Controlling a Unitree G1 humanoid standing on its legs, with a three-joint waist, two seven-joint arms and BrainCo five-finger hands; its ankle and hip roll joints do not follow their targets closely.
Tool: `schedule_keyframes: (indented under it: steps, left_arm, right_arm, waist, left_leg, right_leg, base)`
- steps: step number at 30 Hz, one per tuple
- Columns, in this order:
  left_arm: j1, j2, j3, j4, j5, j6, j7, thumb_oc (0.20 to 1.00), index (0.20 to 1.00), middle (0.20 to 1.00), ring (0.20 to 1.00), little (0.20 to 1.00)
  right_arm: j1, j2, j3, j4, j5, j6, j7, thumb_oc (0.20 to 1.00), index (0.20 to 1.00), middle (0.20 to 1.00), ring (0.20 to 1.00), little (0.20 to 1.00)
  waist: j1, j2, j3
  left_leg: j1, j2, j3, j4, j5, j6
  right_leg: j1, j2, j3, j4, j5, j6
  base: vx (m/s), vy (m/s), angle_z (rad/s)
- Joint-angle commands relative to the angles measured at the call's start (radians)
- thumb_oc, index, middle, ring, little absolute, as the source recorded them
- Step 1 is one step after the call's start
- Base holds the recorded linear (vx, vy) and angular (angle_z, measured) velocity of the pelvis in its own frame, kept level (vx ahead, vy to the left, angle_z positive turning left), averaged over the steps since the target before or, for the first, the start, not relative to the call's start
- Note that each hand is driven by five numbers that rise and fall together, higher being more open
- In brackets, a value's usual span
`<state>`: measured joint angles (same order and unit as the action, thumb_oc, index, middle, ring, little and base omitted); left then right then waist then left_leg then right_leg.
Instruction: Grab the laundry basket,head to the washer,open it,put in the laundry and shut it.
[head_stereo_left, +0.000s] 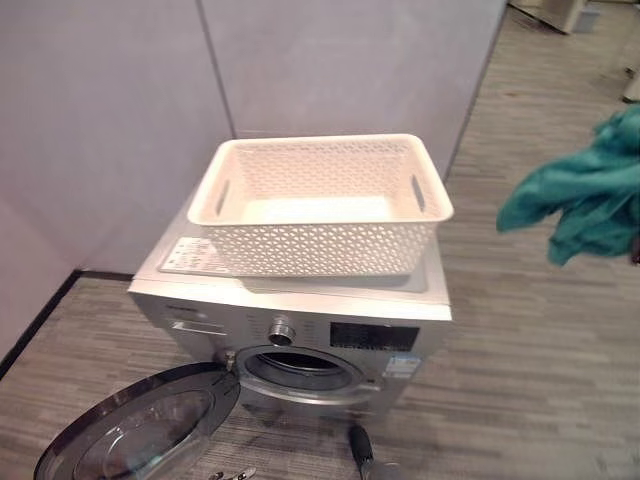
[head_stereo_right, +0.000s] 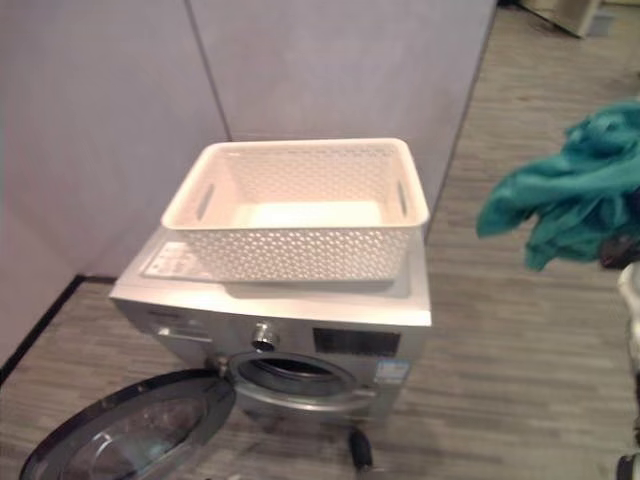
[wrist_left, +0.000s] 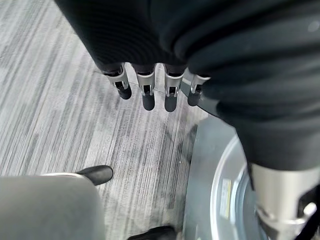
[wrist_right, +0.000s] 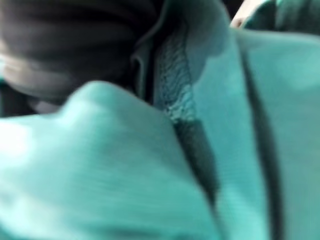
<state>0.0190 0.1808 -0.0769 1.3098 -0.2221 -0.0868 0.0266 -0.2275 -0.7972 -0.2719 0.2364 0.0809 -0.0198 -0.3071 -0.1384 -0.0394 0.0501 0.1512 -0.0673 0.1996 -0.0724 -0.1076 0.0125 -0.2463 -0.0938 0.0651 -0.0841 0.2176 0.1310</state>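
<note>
Hanging teal garment (head_stereo_left: 585, 195) at right | right fingers: partly closed, holding it | left hand (wrist_left: 150, 75) fingers straight, empty | washer (head_stereo_left: 300, 330) door (head_stereo_left: 140, 430) open

- Behind the machine I saw a pale grey partition wall (head_stereo_left: 110, 120), its panels meeting at a vertical seam on the far side.
- A grey, wood-grain striped floor (head_stereo_left: 530, 340) ran out to my right and far off.
- A dark baseboard (head_stereo_left: 40, 310) edged the wall's foot at my near left.
- Far right, some pale furniture (head_stereo_left: 560, 12) stood, too cropped to identify.
</note>
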Motion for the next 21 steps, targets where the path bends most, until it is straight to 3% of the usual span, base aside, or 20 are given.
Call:
schedule_keyframes:
  steps: [1,2,3,4,6,7,10,15,18,21]
  left_arm:
    - [-0.038,0.046,0.016,0.053,0.033,0.003,0.02,1.0,1.0,1.0,1.0,1.0]
    - [-0.038,0.065,0.035,0.043,0.041,0.008,0.028,1.0,1.0,1.0,1.0,1.0]
    - [-0.033,0.072,0.042,0.038,0.045,0.01,0.028,1.0,1.0,1.0,1.0,1.0]
    - [-0.013,0.086,0.06,0.024,0.051,0.011,0.021,1.0,1.0,1.0,1.0,1.0]
    - [-0.011,0.089,0.058,0.024,0.053,0.01,0.018,1.0,1.0,1.0,1.0,1.0]
    - [-0.004,0.093,0.055,0.017,0.053,0.008,0.012,1.0,1.0,1.0,1.0,1.0]
    - [-0.009,0.092,0.047,0.024,0.058,0.002,0.014,1.0,1.0,1.0,1.0,1.0]
    - [-0.033,0.077,0.0,0.016,0.069,-0.006,0.019,1.0,1.0,1.0,1.0,1.0]
    - [-0.072,0.051,-0.063,-0.013,0.044,-0.022,0.032,1.0,1.0,1.0,1.0,1.0]
    - [-0.097,0.039,-0.106,-0.03,0.032,-0.032,0.047,1.0,1.0,1.0,1.0,1.0]
  right_arm:
    - [-0.081,0.002,0.073,-0.049,-0.015,-0.039,0.017,0.2,0.2,0.2,0.2,0.2]
    - [-0.008,0.077,0.101,-0.07,0.006,-0.039,0.064,0.2,0.2,0.2,0.2,0.2]
    - [0.036,0.128,0.123,-0.081,0.031,-0.042,0.097,0.2,0.2,0.2,0.2,0.2]
    - [0.135,0.247,0.193,-0.1,0.081,-0.036,0.184,0.2,0.2,0.2,0.2,0.2]
    - [0.149,0.27,0.23,-0.073,0.091,-0.035,0.203,0.2,0.2,0.2,0.2,0.2]
    - [0.182,0.307,0.296,-0.061,0.087,-0.024,0.257,0.2,0.2,0.2,0.2,0.2]
    - [0.186,0.347,0.39,0.002,0.078,-0.015,0.301,0.2,0.2,0.2,0.2,0.2]
    - [0.21,0.447,0.573,0.137,0.115,0.004,0.383,0.2,0.2,0.2,0.2,0.2]
    - [0.138,0.542,0.7,0.313,0.181,-0.007,0.382,0.2,0.2,0.2,0.2,0.2]
    - [0.093,0.61,0.748,0.437,0.242,-0.014,0.369,0.2,0.2,0.2,0.2,0.2]
  waist:
    - [0.059,-0.009,0.043]
    - [0.076,0.003,0.054]
    - [0.085,0.007,0.054]
    - [0.11,0.01,0.037]
    - [0.125,0.003,0.029]
    - [0.156,-0.021,0.02]
    - [0.181,-0.034,0.013]
    - [0.212,-0.057,0.029]
    - [0.245,-0.067,0.074]
    - [0.263,-0.065,0.105]
  left_leg:
    - [-0.049,0.059,-0.059,-0.015,-0.009,0.032]
    - [-0.067,0.076,-0.038,-0.012,0.01,0.032]
    - [-0.079,0.081,-0.028,-0.01,0.019,0.034]
    - [-0.117,0.092,-0.003,-0.004,0.042,0.04]
    - [-0.133,0.092,0.008,-0.002,0.049,0.037]
    - [-0.155,0.085,0.025,0.0,0.057,0.029]
    - [-0.184,0.103,0.047,0.0,0.066,0.013]
    - [-0.239,0.131,0.028,0.006,0.102,-0.02]
    - [-0.296,0.149,-0.017,0.013,0.139,-0.045]
    - [-0.337,0.155,-0.048,0.02,0.158,-0.053]
  right_leg:
    - [0.053,-0.107,-0.1,0.144,-0.065,0.096]
    - [0.08,-0.119,-0.175,0.223,-0.144,0.064]
    - [0.096,-0.126,-0.199,0.272,-0.178,0.052]
    - [0.138,-0.126,-0.21,0.378,-0.253,0.036]
    - [0.168,-0.129,-0.217,0.366,-0.254,0.04]
    - [0.222,-0.149,-0.244,0.298,-0.227,0.051]
    - [0.241,-0.163,-0.266,0.219,-0.211,0.061]
    - [0.277,-0.128,-0.282,0.108,-0.243,0.053]
    - [0.287,-0.1,-0.323,0.057,-0.264,0.038]
    - [0.279,-0.085,-0.34,0.051,-0.275,0.025]
  base:
    - [-0.27,-0.013,-1.06]
    - [-0.26,-0.019,-0.72]
    - [-0.34,-0.067,-0.58]
    - [-0.25,-0.082,-0.4]
    - [-0.16,-0.101,-0.24]
    - [-0.09,-0.105,-0.21]
    - [-0.11,-0.2,-0.42]
    - [-0.07,-0.144,-0.26]
    - [-0.13,-0.146,0.2]
    - [-0.13,-0.086,0.5]
